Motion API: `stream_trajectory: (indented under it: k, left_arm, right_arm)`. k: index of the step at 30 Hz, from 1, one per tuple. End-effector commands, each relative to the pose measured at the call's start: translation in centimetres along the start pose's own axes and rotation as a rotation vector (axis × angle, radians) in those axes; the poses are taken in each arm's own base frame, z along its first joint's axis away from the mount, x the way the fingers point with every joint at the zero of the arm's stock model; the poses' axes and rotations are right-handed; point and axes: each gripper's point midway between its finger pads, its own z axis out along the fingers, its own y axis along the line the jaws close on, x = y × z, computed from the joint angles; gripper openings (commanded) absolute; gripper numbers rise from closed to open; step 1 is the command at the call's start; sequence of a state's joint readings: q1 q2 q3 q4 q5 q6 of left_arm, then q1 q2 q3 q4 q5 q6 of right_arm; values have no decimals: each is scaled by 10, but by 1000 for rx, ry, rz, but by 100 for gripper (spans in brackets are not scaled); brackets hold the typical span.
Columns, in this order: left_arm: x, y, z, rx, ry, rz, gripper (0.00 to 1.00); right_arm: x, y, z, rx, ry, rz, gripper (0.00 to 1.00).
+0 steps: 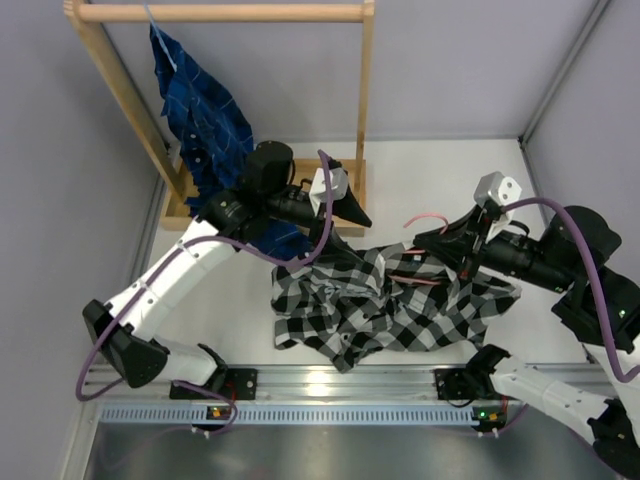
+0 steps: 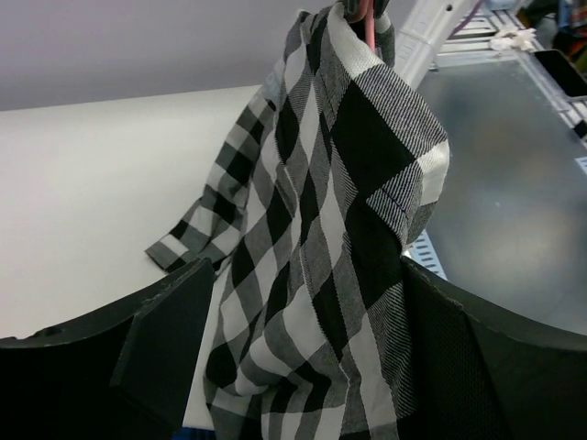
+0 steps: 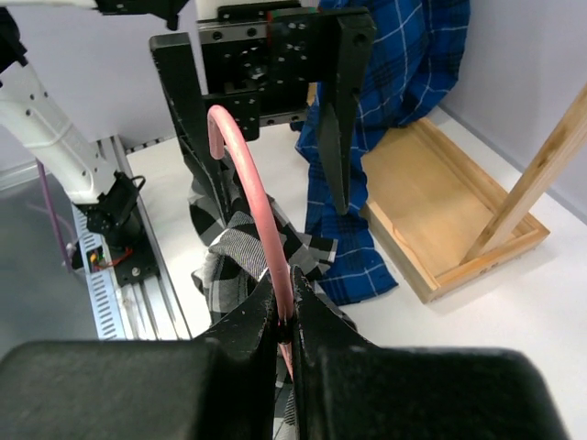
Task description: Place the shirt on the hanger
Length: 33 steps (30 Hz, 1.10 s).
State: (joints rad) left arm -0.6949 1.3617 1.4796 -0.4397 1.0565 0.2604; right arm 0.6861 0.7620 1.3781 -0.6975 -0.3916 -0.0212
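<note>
The black-and-white checked shirt (image 1: 390, 305) lies bunched on the white table between the two arms, with part of it lifted up over the pink hanger (image 1: 428, 217). My right gripper (image 3: 284, 307) is shut on the hanger's wire (image 3: 240, 174), just below its hook. My left gripper (image 2: 307, 266) stands open, and a hanging fold of the shirt (image 2: 321, 211) drapes down between its wide jaws and brushes the right finger (image 2: 477, 367). From above, the left gripper (image 1: 352, 215) is at the shirt's far edge, facing the right gripper (image 1: 448, 245).
A wooden rack (image 1: 220, 12) stands at the back left on a wooden tray base (image 3: 440, 211). A dark blue plaid shirt (image 1: 205, 120) hangs from it. An aluminium rail (image 1: 340, 380) runs along the near table edge. Walls close in on both sides.
</note>
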Motion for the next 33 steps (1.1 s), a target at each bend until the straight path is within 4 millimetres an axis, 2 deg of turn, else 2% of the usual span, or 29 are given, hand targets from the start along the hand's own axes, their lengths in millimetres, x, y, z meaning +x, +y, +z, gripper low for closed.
stream_trajectory:
  k: [1, 4, 10, 12, 13, 16, 17, 18, 19, 24, 25, 26, 27, 28, 31, 32, 33]
  left_arm:
    - [-13, -21, 2, 167, -50, -4, 84]
    - [-8, -23, 6, 213, -48, -40, 86]
    - [0, -22, 12, 196, -29, -65, 86]
    - [2, -23, 16, 188, -20, -72, 76]
    - [3, -23, 17, 190, -19, -73, 62]
    - [6, -23, 19, 180, -11, -83, 42]
    - [6, -23, 19, 179, -10, -85, 22]
    - [6, -23, 18, 177, -10, -86, 14]
    - [7, -21, 18, 162, -7, -85, 2]
    - [1, -29, 13, 166, -20, -46, 0]
    - [0, -30, 12, 168, -22, -40, 0]
    - [-3, -32, 10, 164, -26, -27, 0]
    - [-3, -33, 9, 166, -25, -24, 0]
    - [-4, -34, 8, 165, -24, -24, 0]
    - [-5, -37, 5, 158, -10, -20, 0]
    - [-5, -38, 4, 158, -8, -23, 0]
    - [-5, -41, 3, 166, -7, -27, 0]
  right_arm:
    - [-2, 8, 4, -56, -5, -24, 0]
    - [-2, 5, 9, -55, 2, -25, 0]
    - [-11, 0, 12, -35, -28, -40, 0]
    - [-11, 1, 14, -43, -34, -39, 0]
    - [-13, 1, 16, -47, -41, -38, 0]
    - [-15, 0, 17, -41, -50, -33, 0]
    - [-15, -1, 17, -32, -54, -27, 0]
    - [-17, -2, 17, -24, -64, -28, 0]
    - [-18, -4, 17, -10, -70, -22, 0]
    - [-11, -3, 15, -9, -68, -15, 0]
    - [-7, -1, 14, -20, -58, -10, 8]
    - [-1, 1, 12, -28, -48, -7, 43]
    - [3, 2, 9, -25, -37, -3, 60]
    - [16, -1, 4, 2, 10, -5, 68]
    - [37, -7, -22, 80, 101, -19, 66]
    - [49, -4, -41, 105, 133, -9, 66]
    - [54, -2, -49, 112, 139, -8, 65]
